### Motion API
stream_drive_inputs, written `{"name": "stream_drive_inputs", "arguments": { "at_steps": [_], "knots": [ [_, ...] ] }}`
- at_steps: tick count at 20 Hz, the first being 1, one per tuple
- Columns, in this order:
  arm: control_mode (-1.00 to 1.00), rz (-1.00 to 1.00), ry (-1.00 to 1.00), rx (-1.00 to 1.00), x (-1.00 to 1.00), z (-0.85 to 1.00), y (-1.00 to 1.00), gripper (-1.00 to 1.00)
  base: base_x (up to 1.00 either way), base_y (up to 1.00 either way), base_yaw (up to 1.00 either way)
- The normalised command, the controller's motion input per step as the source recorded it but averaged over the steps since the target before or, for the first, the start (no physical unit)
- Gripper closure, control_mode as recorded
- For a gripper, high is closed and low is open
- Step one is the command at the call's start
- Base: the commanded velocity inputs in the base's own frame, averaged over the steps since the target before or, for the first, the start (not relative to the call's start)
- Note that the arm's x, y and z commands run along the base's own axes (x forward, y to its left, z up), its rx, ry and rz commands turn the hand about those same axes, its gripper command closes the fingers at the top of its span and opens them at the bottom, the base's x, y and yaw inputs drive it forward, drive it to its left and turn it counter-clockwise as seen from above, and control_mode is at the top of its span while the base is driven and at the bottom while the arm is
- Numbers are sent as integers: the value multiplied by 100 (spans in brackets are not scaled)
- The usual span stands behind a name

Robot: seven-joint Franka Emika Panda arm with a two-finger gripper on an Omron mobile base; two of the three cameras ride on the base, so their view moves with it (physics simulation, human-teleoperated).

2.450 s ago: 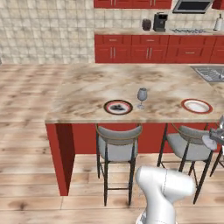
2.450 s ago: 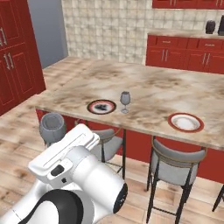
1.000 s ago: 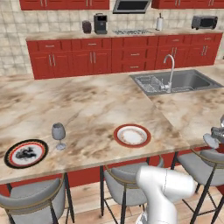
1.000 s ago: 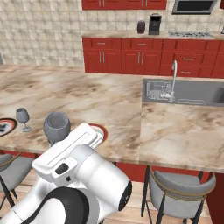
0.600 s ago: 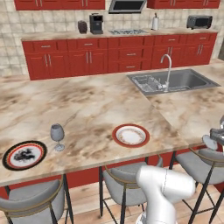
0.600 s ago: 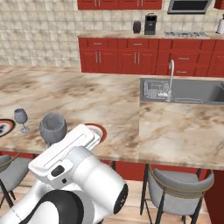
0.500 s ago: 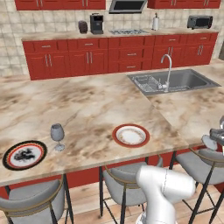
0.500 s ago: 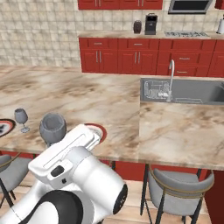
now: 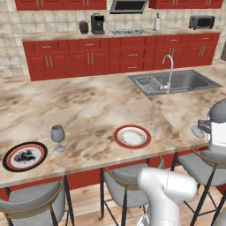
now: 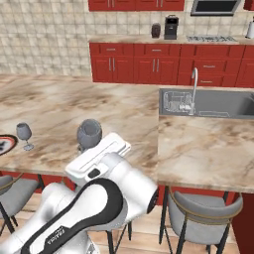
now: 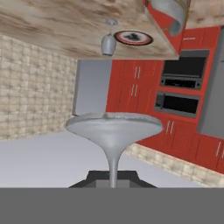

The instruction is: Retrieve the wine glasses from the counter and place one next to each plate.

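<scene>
Gripper (image 11: 113, 183): closed on the stem of a wine glass (image 11: 114, 127).
Handling: light, fragile, top-heavy; stem grip suits it.
Destination: beside red-rimmed plate (image 9: 132, 136).

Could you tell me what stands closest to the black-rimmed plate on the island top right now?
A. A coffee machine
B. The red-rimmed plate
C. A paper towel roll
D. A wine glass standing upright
D: an upright wine glass stands on the island top just beside the black-rimmed plate, while the red-rimmed plate lies farther along.
</scene>
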Motion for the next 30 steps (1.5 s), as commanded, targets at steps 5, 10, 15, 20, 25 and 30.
{"name": "stream_drive_inputs", "arguments": {
  "at_steps": [5, 10, 15, 20, 25, 30],
  "knots": [
    [-100, 0, 0, -8, 90, -48, -11, 100, 0, 0, 0],
    [-100, 0, 0, -7, 68, -28, -21, 100, 0, 0, 0],
    [-100, 0, 0, -10, 72, -32, -7, 100, 0, 0, 0],
    [-100, 0, 2, -9, 76, -31, 0, 100, 0, 0, 0],
    [-100, 2, 8, -5, 60, -29, 0, 100, 0, 0, 0],
    [-100, 5, 10, -4, 45, -35, -5, 100, 0, 0, 0]
  ]
}}
